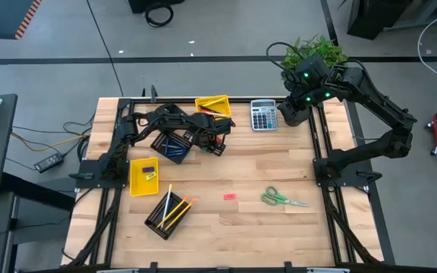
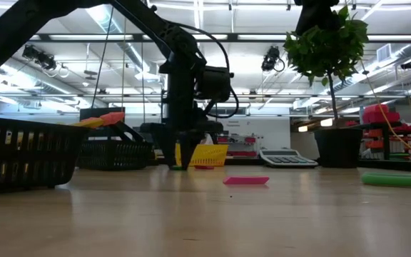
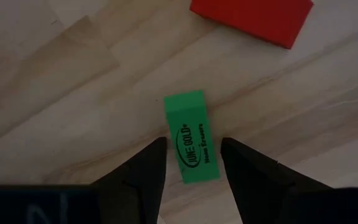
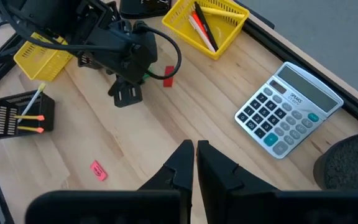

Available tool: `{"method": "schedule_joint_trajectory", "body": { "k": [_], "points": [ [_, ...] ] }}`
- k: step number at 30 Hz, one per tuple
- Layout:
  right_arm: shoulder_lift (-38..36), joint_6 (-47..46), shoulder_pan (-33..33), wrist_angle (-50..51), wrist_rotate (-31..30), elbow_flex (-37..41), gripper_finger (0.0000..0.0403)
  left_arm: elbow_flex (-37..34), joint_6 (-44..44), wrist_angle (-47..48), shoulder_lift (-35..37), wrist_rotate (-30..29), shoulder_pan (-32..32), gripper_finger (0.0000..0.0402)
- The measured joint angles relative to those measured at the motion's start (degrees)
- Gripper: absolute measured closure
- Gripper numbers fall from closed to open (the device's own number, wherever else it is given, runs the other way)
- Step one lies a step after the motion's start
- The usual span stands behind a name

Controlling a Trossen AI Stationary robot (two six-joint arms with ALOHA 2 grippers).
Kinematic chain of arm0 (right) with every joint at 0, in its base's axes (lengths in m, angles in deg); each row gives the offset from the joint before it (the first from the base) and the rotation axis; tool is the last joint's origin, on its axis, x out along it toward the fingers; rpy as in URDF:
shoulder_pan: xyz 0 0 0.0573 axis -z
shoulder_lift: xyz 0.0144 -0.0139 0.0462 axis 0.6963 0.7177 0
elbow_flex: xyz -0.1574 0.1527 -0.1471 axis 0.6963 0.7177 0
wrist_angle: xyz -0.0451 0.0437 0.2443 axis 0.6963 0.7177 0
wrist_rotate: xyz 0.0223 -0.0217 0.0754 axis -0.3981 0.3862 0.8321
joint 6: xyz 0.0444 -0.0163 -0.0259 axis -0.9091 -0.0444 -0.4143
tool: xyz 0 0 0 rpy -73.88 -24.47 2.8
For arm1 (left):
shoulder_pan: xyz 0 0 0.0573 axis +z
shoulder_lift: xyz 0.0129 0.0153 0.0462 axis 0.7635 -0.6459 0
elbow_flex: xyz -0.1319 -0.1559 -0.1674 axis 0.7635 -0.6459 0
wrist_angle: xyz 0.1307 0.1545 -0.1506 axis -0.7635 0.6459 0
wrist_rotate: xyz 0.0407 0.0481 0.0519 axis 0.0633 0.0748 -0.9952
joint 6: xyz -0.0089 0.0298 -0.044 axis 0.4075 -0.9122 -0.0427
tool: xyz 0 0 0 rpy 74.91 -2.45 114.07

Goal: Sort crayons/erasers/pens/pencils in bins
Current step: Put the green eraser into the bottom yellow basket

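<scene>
Upper centre of the high view, a small green block eraser [image 3: 192, 135] lies on the wooden bench [image 1: 264, 227], straddled by the left gripper's [image 3: 193, 163] parted fingers; closing is needed next. Right gripper [image 4: 195, 163] is clenched, empty.

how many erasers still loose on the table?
3: green eraser between the left pincer's fingers, red eraser beside it, pink eraser mid-table. The arm may hide more.

likely a robotics lab: ceiling strip lights [image 2: 212, 37], floor cables [image 1: 48, 144], framed wooden table [image 1: 279, 227].
</scene>
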Motion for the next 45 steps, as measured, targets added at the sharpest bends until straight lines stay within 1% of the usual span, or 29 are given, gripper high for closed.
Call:
{"method": "schedule_joint_trajectory", "body": {
  "k": [3,5,13,16,20,25,34,40,45],
  "points": [
    [0.0,0.3,0.0,0.0,0.0,0.0,0.0377,0.0,-0.1,0.0,0.0,-0.5,-0.4,0.0234],
    [0.0,0.4,0.0,0.0,0.0,0.0,0.0377,0.0,0.0,-0.1,0.0,-0.3,-0.4,0.0245],
    [0.0,0.4,0.0,0.2,0.0,0.0,0.0377,0.0,-0.4,-0.1,0.0,0.8,0.3,0.032],
    [0.0,0.4,0.0,0.2,0.0,0.0,0.0377,0.0,-0.4,0.0,0.0,0.7,0.3,0.0335],
    [0.0,0.4,0.0,0.2,0.0,0.0,0.0377,0.0,-0.7,0.0,0.4,0.7,0.3,0.0327],
    [0.0,0.8,0.0,0.2,0.0,0.0,0.0377,-0.3,-5.0,0.6,1.9,1.3,0.2,0.0309],
    [0.0,1.9,0.0,0.1,0.0,0.0,0.0377,-0.2,-11.2,0.3,6.7,0.7,0.4,0.0316],
    [0.0,2.0,0.0,0.1,0.0,0.0,0.0377,-0.2,-13.1,-0.5,8.4,0.2,3.0,0.0305],
    [0.0,1.8,0.0,0.1,0.0,0.0,0.0377,0.4,-18.1,-1.5,9.3,-0.4,6.0,0.0308]
  ]
}}
